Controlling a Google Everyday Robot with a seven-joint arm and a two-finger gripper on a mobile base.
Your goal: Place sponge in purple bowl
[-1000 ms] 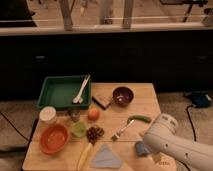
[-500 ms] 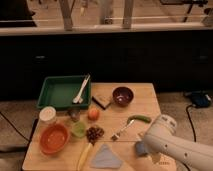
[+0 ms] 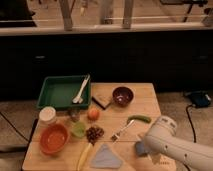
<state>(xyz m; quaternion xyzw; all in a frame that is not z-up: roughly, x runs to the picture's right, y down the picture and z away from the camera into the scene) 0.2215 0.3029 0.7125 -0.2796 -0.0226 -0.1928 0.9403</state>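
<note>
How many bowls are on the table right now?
2. The purple bowl sits at the back right; the orange bowl at the front left. The gripper is low at the front right by the sponge, where the arm may hide something.

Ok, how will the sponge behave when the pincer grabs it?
The sponge, a small blocky piece lying flat, probably squashes and weighs little. Its flat sides should keep it from rolling if nudged. The pincer sits beside it at the table's front right, mostly hidden by the arm.

Bulky smooth white arm (image 3: 182,149) with a rounded elbow (image 3: 163,128), its gripper (image 3: 149,152) at the lower-left end.
</note>
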